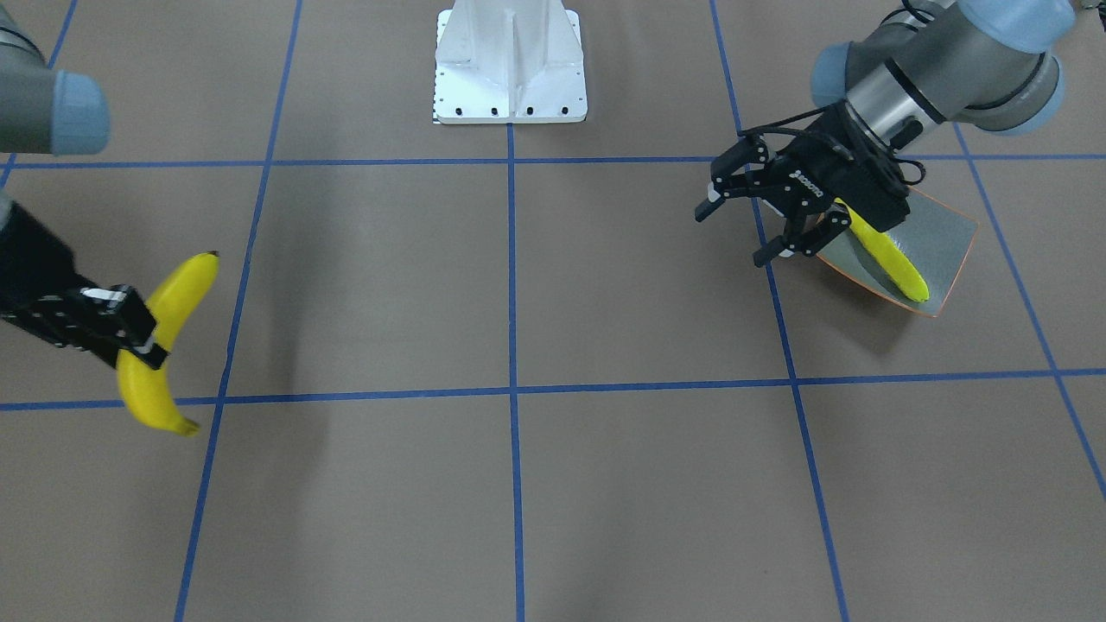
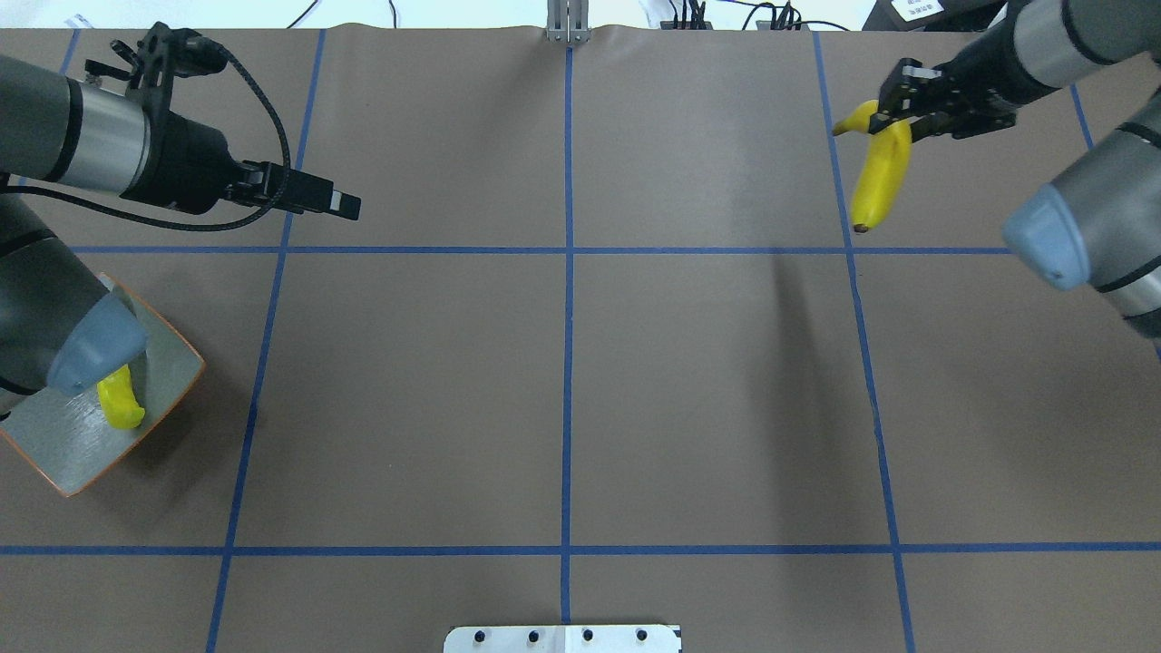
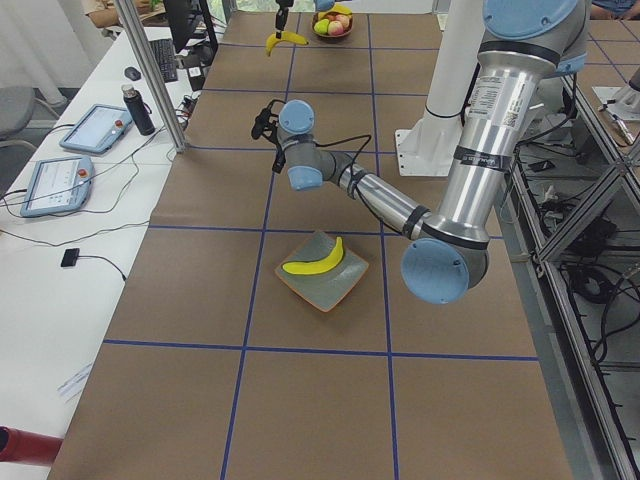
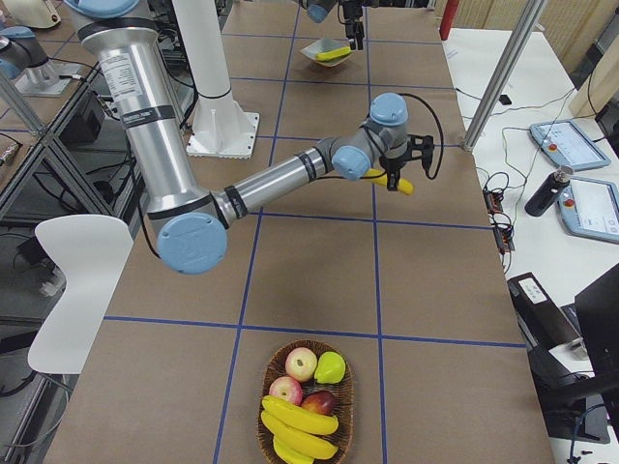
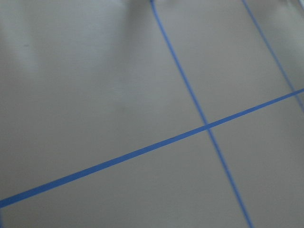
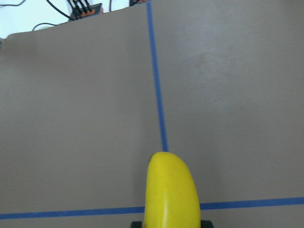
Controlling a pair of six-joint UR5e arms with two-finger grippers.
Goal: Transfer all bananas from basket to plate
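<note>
Across brown blue-taped surface (image 2: 562, 399): had left jaws spread by plate (image 1: 937, 238) with one banana (image 1: 890, 259), pinched second banana (image 2: 882, 172) in right jaws; fruit basket (image 4: 266, 372) at right end, tablets (image 4: 569, 143) alongside.

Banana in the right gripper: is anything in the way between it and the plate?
Nothing visible lies between the banana and the plate. Only the left gripper, open, hangs beside the plate on the banana's side and might crowd the approach.
</note>
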